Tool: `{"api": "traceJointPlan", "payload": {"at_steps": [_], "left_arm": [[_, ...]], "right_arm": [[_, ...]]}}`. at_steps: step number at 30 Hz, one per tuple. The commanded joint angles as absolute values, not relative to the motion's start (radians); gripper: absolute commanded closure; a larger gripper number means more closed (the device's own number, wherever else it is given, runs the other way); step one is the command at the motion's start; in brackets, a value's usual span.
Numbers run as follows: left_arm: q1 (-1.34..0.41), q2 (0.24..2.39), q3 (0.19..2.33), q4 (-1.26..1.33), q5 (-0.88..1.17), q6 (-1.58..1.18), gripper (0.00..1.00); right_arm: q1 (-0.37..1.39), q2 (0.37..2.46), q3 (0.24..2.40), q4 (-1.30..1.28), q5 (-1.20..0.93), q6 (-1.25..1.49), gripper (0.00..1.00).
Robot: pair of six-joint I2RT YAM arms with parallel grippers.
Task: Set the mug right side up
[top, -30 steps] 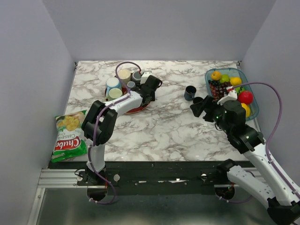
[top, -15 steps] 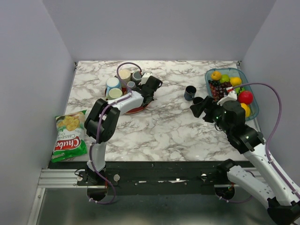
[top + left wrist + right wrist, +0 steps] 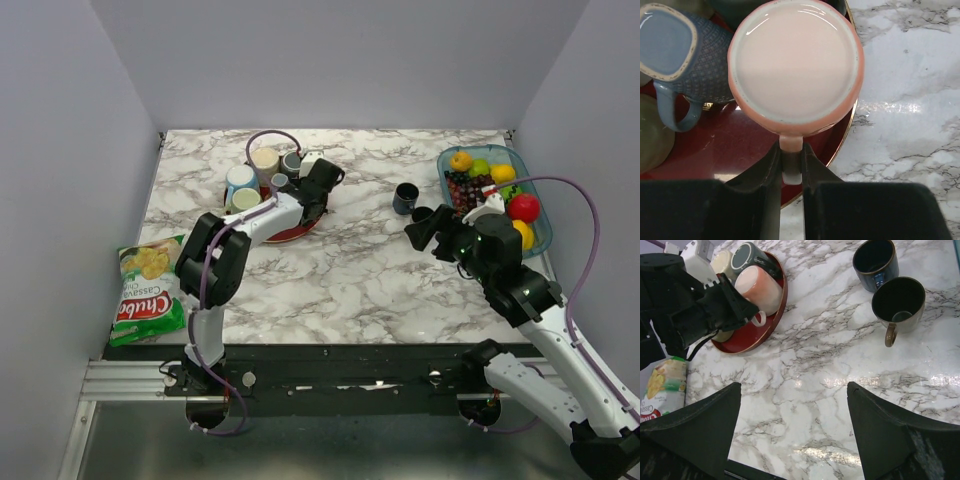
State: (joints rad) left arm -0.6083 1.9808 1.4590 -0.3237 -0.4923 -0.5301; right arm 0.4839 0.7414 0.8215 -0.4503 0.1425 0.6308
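Note:
A pink mug stands upside down on a red tray, its flat base facing the left wrist camera. My left gripper is shut on the mug's handle, which sits between the two fingers. In the right wrist view the pink mug stands at the tray's right edge with the left gripper on its near side. In the top view the left gripper covers the mug. My right gripper is open and empty above the bare marble, right of the tray.
A blue patterned mug and other cups crowd the tray beside the pink mug. Two dark mugs stand upright on the marble. A fruit tray is at the back right and a chips bag at the left edge.
The left arm's elbow swayed slightly right and back, with the gripper staying at the tray on the mug's handle. The right arm has not moved.

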Motion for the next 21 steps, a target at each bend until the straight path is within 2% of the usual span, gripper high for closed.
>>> {"api": "traceJointPlan", "payload": {"at_steps": [1,3,13,21], "left_arm": [[-0.618,1.818,1.447,-0.265,-0.496,-0.538,1.0],[-0.63,1.757,1.424,-0.258,-0.48,-0.551,1.0],[-0.672,1.484,1.379,-0.195,-0.168,-0.638,1.0],[-0.676,1.304,1.289,0.076,0.196,-0.779,1.0]], "right_arm": [[0.48,0.736,0.822,-0.453,0.132,0.637,0.04],[0.48,0.735,0.825,-0.446,0.118,0.634,0.0],[0.48,0.701,0.818,-0.355,-0.038,0.666,0.0],[0.482,0.709,0.703,0.03,-0.331,0.833,0.0]]}}
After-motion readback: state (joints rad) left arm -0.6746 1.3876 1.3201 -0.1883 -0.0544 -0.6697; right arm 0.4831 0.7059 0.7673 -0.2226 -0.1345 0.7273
